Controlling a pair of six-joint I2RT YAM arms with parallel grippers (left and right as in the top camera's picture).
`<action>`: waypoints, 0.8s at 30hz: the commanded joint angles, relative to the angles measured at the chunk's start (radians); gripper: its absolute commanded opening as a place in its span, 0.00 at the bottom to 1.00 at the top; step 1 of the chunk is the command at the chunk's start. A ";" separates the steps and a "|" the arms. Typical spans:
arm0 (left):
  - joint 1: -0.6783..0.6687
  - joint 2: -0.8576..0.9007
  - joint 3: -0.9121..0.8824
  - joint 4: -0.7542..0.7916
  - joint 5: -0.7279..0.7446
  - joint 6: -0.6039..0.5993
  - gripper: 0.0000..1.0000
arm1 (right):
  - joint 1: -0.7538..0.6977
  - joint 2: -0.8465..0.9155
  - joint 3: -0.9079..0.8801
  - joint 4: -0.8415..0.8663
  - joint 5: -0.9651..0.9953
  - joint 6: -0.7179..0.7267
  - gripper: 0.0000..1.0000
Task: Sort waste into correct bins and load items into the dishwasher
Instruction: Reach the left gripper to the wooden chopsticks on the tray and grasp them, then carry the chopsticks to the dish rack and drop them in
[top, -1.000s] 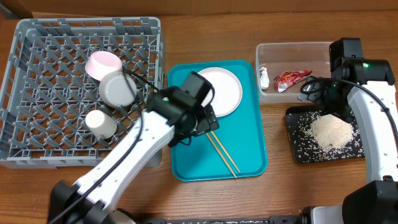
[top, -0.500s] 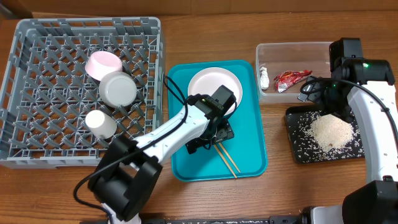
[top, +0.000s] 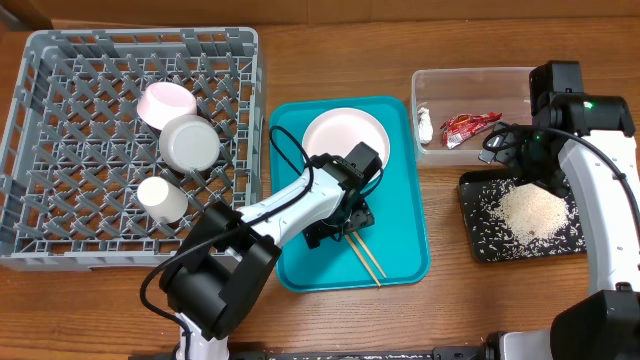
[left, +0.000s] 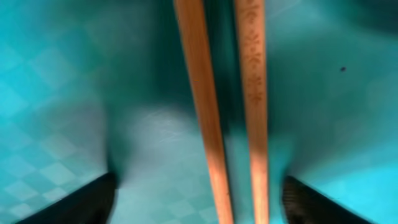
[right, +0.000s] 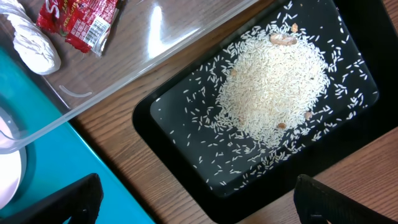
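1. Two wooden chopsticks (top: 362, 255) are lying side by side on the teal tray (top: 405, 200), slanting from its middle toward 5 o'clock.
2. The left gripper (top: 338, 222) is hovering low over the upper ends of the pair. In the left wrist view its jaws are standing apart, with one dark fingertip (left: 87, 202) on either side of the sticks and nothing clamped. Whether the tips are touching the tray, I cannot tell.
3. The round white plate (top: 345, 135) is sitting at the 12 o'clock end of the teal tray, its lower edge partly hidden by the left arm.
4. The grey dish rack (top: 60, 245) is standing at 9 o'clock of that tray. It is holding the pink bowl (top: 165, 102), the grey-green bowl (top: 190, 143) just beside it at 5 o'clock, and the small white cup (top: 162, 199) at 6 o'clock of both.
5. The clear tub (top: 475, 78) is sitting at 2 o'clock of the teal tray, holding the red-and-white wrapper (top: 468, 127) and, at its 9 o'clock end, the white tissue (top: 425, 124).
6. The black tray (top: 475, 235) is lying at 6 o'clock of the tub, carrying a heap of rice (top: 530, 212) with grains scattered around it.
7. The right gripper (right: 205, 205) is hanging above the black tray, jaws spread wide and gripping nothing.
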 joint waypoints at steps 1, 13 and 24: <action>-0.005 0.018 -0.005 0.010 0.000 -0.013 0.64 | -0.005 -0.021 0.028 0.004 0.000 -0.003 1.00; -0.005 0.018 -0.005 0.009 0.001 -0.012 0.04 | -0.005 -0.021 0.028 0.001 0.000 -0.003 1.00; 0.008 0.005 -0.003 -0.022 0.021 -0.013 0.04 | -0.005 -0.021 0.028 -0.004 0.000 -0.007 1.00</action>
